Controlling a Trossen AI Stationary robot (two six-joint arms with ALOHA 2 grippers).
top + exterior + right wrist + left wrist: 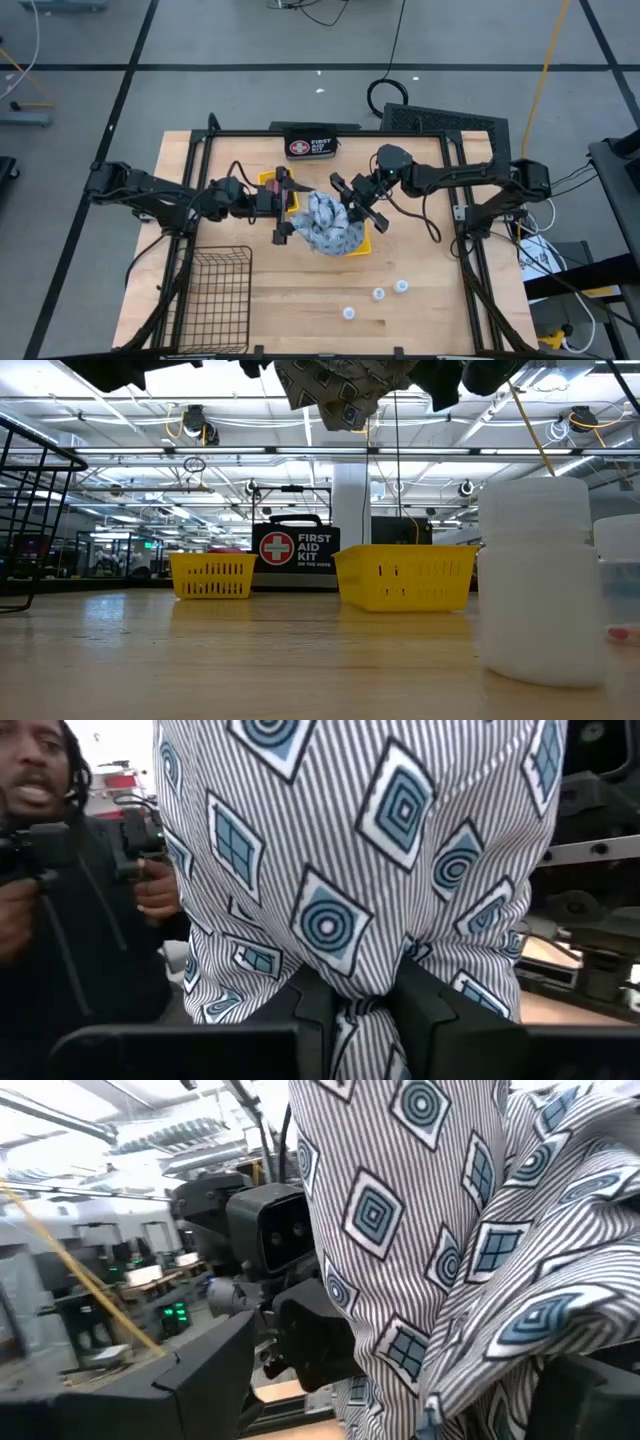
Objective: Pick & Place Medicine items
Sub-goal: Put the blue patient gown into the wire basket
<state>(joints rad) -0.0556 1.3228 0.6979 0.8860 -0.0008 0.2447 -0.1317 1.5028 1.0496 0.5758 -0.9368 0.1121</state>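
Above the middle of the wooden tabletop (pixel 300 300) I see the grey-blue patterned soft pouch (pixel 330 228) held up in the air between both arms. My right gripper (pixel 348 995) has its fingers clamped on a fold of the fabric. My left gripper (pixel 284 213) touches the pouch's other side; its fingers are open. Three tiny white round containers (pixel 378 294) stand near the tabletop's front.

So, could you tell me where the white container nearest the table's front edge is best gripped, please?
Grip the container across its round sides, coming straight down from above. It is small and round and sits clear of the other two, with bare table around it. For now the right gripper holds the pouch, with the left gripper at the pouch too.
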